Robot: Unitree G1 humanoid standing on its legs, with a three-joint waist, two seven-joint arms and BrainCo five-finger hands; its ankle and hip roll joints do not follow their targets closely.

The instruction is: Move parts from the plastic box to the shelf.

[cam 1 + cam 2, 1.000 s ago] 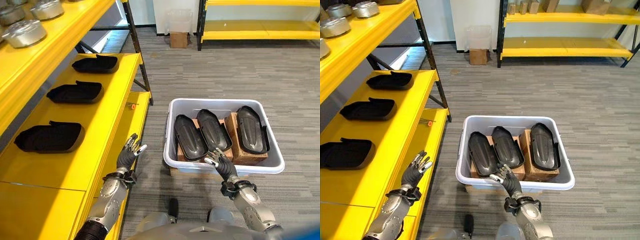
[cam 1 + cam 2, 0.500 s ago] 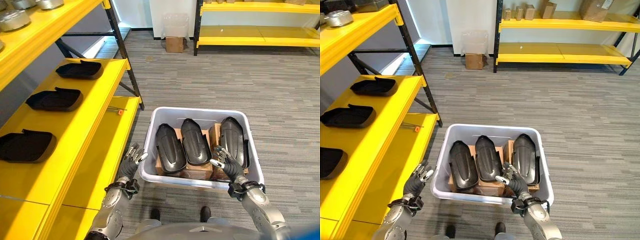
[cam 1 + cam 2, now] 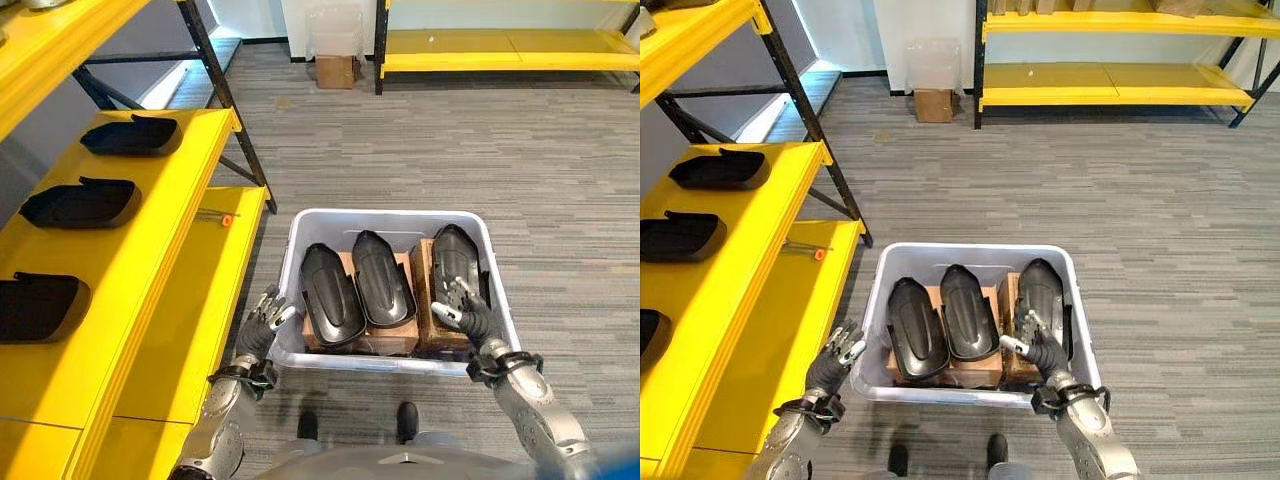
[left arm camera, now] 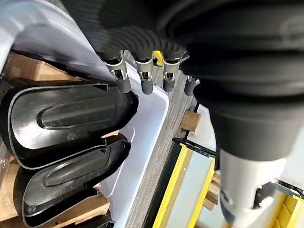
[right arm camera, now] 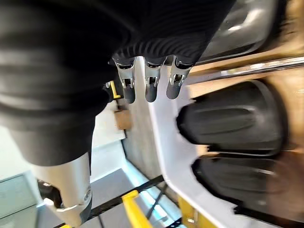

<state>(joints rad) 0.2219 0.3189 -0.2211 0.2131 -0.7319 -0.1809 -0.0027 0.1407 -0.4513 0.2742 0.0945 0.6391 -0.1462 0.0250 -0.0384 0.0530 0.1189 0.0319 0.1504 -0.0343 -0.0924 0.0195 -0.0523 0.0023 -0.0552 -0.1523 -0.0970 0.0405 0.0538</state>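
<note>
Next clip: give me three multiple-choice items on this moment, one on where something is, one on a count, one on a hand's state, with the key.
1. Where is the right hand?
A. on the shelf
B. over the rightmost part in the box
C. on the floor

2. How many black parts lie in the box?
A. one
B. three
C. five

3. How is the left hand?
A. open, holding nothing
B. shut on a part
C. shut on the box rim

Key: 1 B, it sits above the rightmost part. 2 B, three lie side by side on cardboard blocks. 3 A, its fingers are relaxed beside the box, by the yellow shelf.
</note>
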